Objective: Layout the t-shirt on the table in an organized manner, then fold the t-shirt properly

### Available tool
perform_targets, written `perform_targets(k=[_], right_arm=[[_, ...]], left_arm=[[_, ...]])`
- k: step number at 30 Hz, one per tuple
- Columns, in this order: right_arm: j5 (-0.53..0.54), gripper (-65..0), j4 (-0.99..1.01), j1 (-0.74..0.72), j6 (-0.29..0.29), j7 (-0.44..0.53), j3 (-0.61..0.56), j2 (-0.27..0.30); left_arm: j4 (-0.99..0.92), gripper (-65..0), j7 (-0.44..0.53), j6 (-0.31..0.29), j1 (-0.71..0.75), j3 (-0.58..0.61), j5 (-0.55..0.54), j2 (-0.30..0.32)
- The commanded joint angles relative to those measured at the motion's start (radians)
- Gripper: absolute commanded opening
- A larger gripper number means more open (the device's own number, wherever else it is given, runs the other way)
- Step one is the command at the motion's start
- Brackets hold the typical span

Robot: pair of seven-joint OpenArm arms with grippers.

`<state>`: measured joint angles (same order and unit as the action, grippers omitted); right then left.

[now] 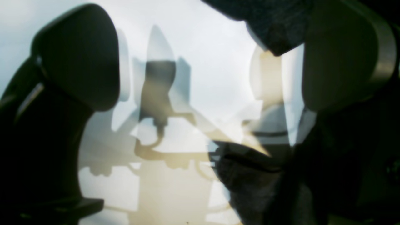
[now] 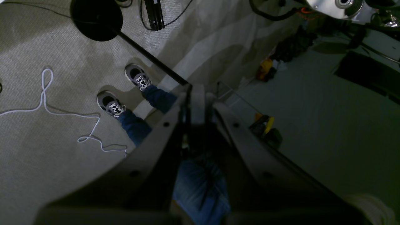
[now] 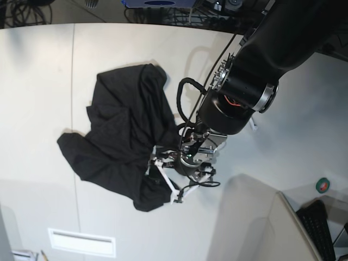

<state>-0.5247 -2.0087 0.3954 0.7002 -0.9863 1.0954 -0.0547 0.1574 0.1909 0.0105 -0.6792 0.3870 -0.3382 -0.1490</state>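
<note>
I am holding my left gripper [image 3: 163,176] spread wide over the crumpled t-shirt [image 3: 122,136] on the surface [image 3: 38,70]; closing carelessly, I risk pinching several layers and bunching it further.

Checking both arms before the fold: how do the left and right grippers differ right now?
The left gripper is open, its fingers spread at the t-shirt edge; the right gripper is shut. The left is low over the table; the right points at the floor. Neither holds anything.
</note>
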Motion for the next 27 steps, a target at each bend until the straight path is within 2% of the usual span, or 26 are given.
perform_targets(k=[1, 6, 9, 12, 15, 18, 21, 23, 27], right_arm=[[-0.015, -65.0, -0.019, 0.009, -0.002, 0.0, 0.027, 0.014], [-0.015, -65.0, -0.019, 0.007, -0.002, 0.037, 0.061, 0.014], [-0.015, -65.0, -0.019, 0.009, -0.002, 0.04, 0.062, 0.014], [-0.015, -65.0, -0.019, 0.009, -0.002, 0.036, 0.062, 0.014], [-0.015, -65.0, -0.019, 0.007, -0.002, 0.036, 0.062, 0.013], [-0.015, -65.0, -0.019, 0.01, -0.002, 0.036, 0.062, 0.013], [-0.015, -65.0, -0.019, 0.027, -0.002, 0.036, 0.062, 0.013], [-0.015, -65.0, -0.019, 0.03, -0.002, 0.039, 0.062, 0.013], [-0.015, -65.0, -0.019, 0.026, -0.002, 0.042, 0.114, 0.013]], left_arm=[[0.02, -2.6, 0.023, -0.004, -0.035, -0.003, -0.008, -0.008], [0.094, -2.6, 0.02, 0.001, -0.014, 0.008, -0.011, -0.008], [0.118, -2.6, -0.008, 0.003, -0.012, 0.111, -0.014, -0.008], [0.161, -2.6, -0.028, 0.015, -0.012, 0.229, -0.111, -0.008], [0.135, -2.6, -0.021, 0.047, -0.033, 0.254, -0.235, -0.008], [0.094, -2.6, -0.018, 0.046, -0.046, 0.29, -0.247, -0.008], [0.086, -4.8, 0.035, 0.046, -0.038, 0.303, -0.249, -0.008], [0.06, -14.5, 0.061, 0.044, -0.038, 0.298, -0.249, -0.008], [-0.006, -53.0, 0.144, 0.038, -0.05, 0.3, -0.25, -0.008]])
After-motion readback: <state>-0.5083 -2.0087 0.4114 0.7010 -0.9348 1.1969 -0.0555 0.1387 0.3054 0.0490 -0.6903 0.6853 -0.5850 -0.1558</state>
